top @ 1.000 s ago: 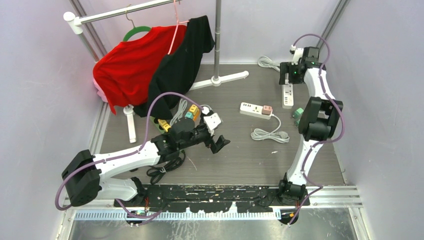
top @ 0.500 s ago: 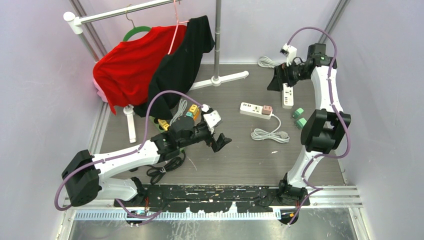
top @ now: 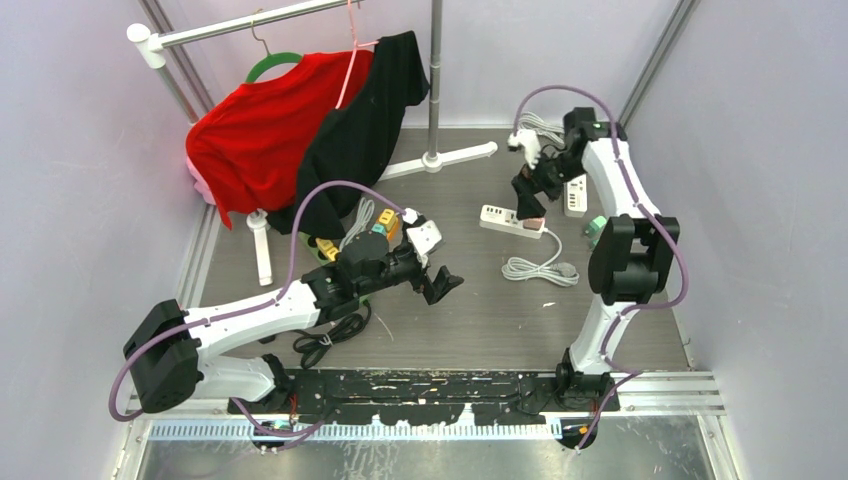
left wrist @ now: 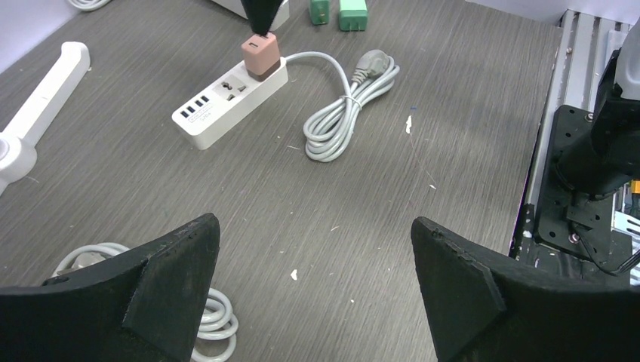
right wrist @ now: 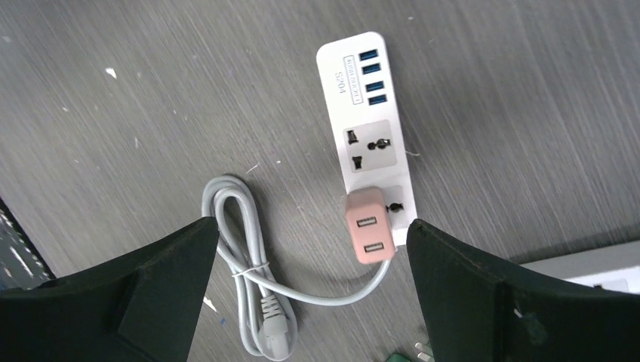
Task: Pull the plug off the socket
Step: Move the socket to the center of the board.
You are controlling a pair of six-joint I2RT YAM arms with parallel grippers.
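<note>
The right gripper (right wrist: 309,226) is seen with its jaws spread wide and nothing held between them. Over the last second they have been opened a little further while the arm was swung away from the second strip (top: 575,195) at the far right and brought over the middle of the table (top: 480,320). In the right wrist view the pink plug (right wrist: 370,235) is now framed below the jaws, somewhat nearer the right finger than the left. It is still seated in the end socket of the white power strip (right wrist: 367,113), so nothing has been pulled yet. From the left wrist view a dark fingertip is seen directly above the plug; whether contact has been made cannot be told. The strip's cable (right wrist: 241,256) lies coiled just beside it, clear of the plug. The change is judged to be an approach: the target has been picked out and the jaws readied, and a descent, a closing on the plug's sides and a straight pull are still called for. The strip is not held down by anything, so it may be lifted along with the plug. The left gripper (left wrist: 313,226) has been kept in place, open and empty, well apart from the strip.
</note>
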